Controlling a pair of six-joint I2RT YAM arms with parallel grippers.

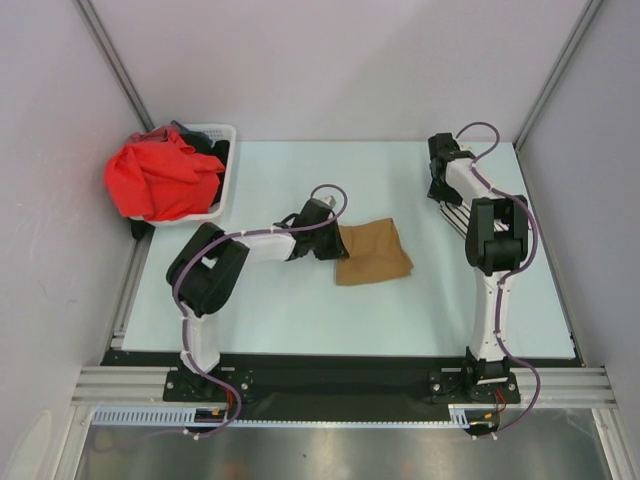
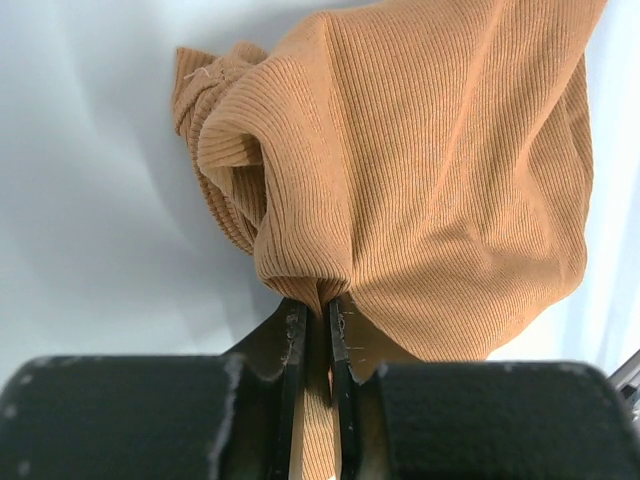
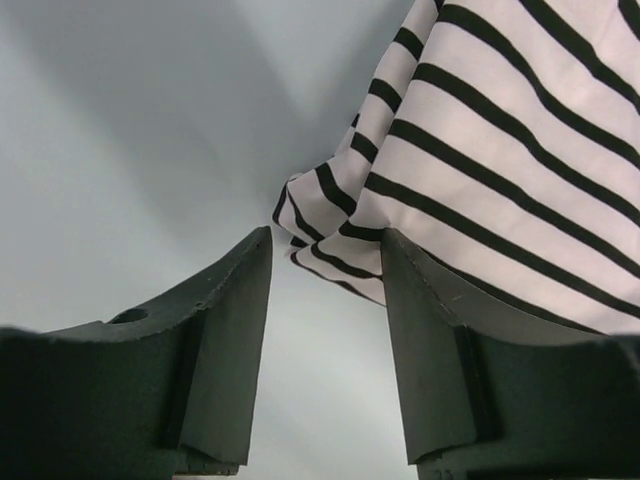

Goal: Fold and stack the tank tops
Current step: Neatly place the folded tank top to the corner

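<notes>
The pale table is bare across its near half and its far middle, with walls close on both sides. At its far left corner stands a white laundry basket heaped with red cloth. The tan tank top lies folded near the table's middle, well apart from every edge. The striped tank top lies toward the far right, mostly hidden under the right arm from above. The left gripper has its jaws pressed nearly together, pinching a bunched fold at the tan tank top's left side. The right gripper stands spread with a corner of the striped tank top between its fingertips, and whether they touch it I cannot tell
</notes>
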